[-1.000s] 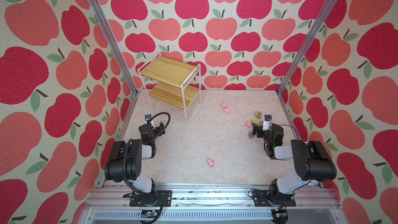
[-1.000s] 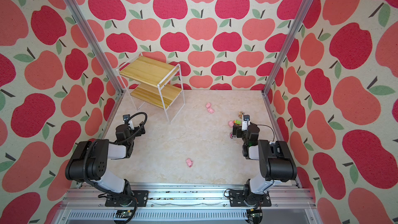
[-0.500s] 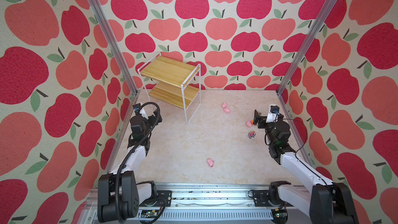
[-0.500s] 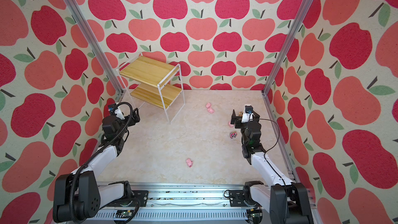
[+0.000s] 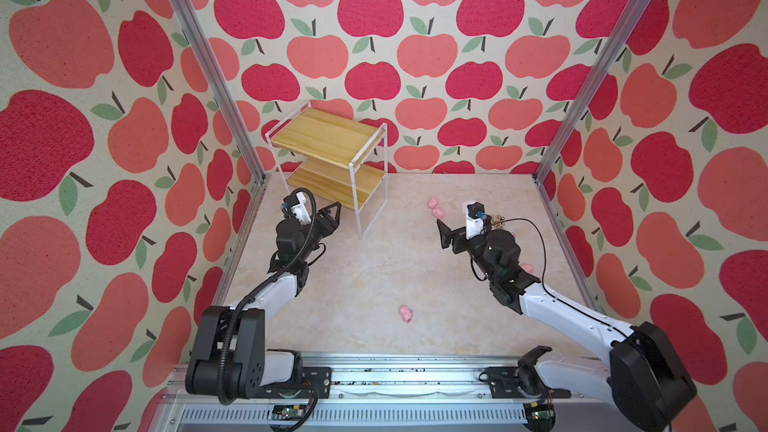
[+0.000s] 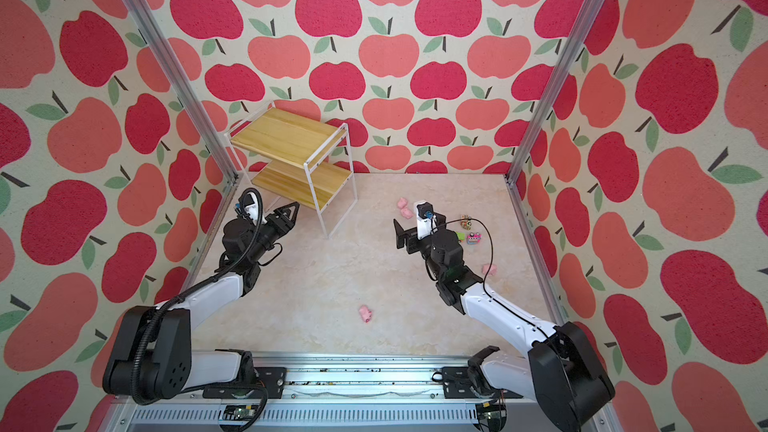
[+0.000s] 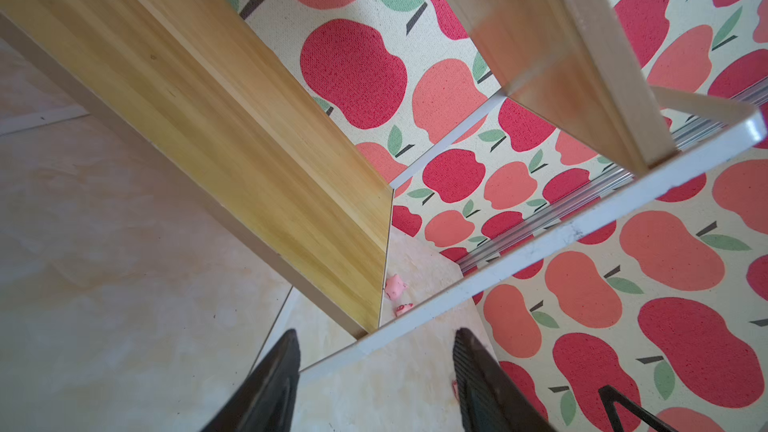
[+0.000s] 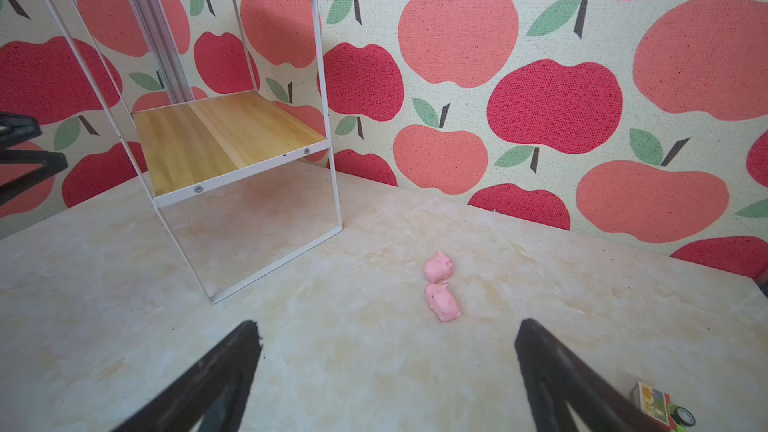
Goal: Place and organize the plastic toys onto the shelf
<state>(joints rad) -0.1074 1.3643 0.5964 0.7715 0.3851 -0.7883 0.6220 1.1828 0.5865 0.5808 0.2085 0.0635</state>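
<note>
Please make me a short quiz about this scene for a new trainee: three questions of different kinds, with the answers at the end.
1. True or false: a toy already lies on the shelf.
2. How many pink pigs lie just ahead of the right gripper in its wrist view? A) one B) two C) four
3. Fill in: the gripper close to the shelf's front leg is the ____ one.
Key: 1 false; 2 B; 3 left, the left gripper.
</note>
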